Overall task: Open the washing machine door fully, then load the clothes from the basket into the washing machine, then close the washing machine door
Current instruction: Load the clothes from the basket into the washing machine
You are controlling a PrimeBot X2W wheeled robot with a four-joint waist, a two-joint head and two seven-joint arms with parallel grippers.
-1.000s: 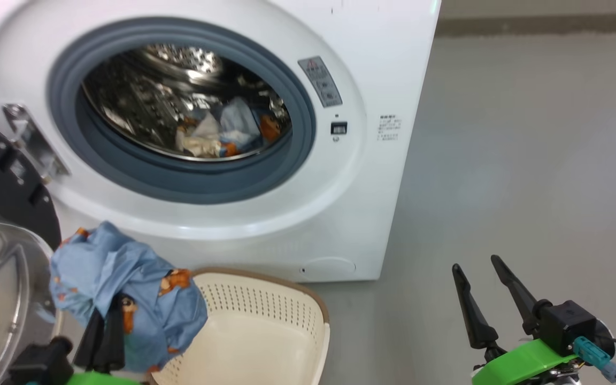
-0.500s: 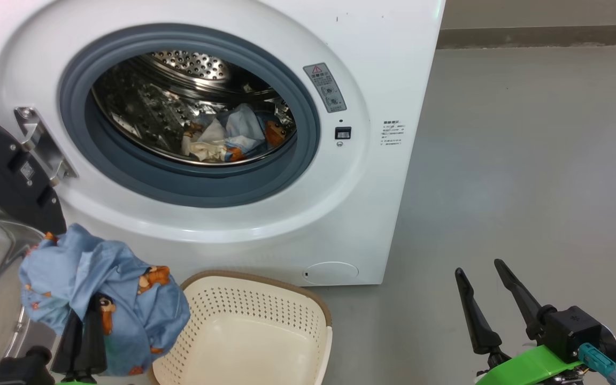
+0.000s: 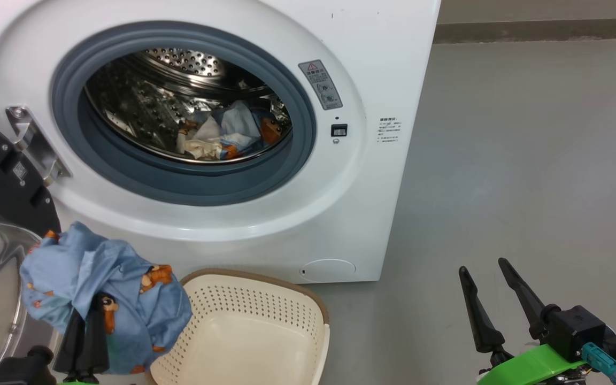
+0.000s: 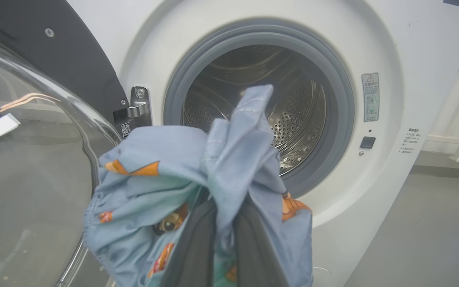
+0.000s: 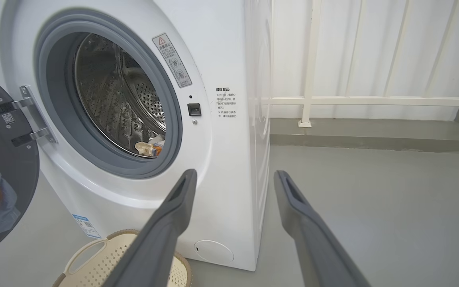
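1. Head view: we see the washer (image 3: 383, 64) w/ its door (image 3: 3, 176) swung wide open to the left. The black rim sits by the hinge (image 3: 32, 141), and the clear glass bowl bulges at the lower left.
2. The left gripper (image 3: 90, 321) is at the bottom left, fingers pinched narrow on a blue bundle (image 3: 126, 278) of printed cloth. The cloth drapes over both fingers and hides the tips.
3. That bundle hangs in the air just beside the door glass, below the washer's opening and outside the drum (image 3: 147, 96). In this view it overlaps the left edge of the basket (image 3: 254, 307).
4. The basket stands on the floor (image 3: 527, 160) right in front of the washer, near the round flap (image 3: 328, 270).
5. The other bundle (image 3: 228, 133) lies inside the drum, low & toward the front, behind the grey gasket (image 3: 300, 123).
6. The right gripper (image 3: 483, 266) is at the lower right, fingers spread wide, holding nothing, well apart from washer & basket.
7. Left wrist view: we look along the fingers (image 4: 195, 247). Cloth is bunched btwn them, and one fold sticks up in front of the drum mouth.
8. Right wrist view: the spread fingers (image 5: 165, 223) point toward the washer's right front corner, w/ a white railing (image 5: 373, 101) behind.
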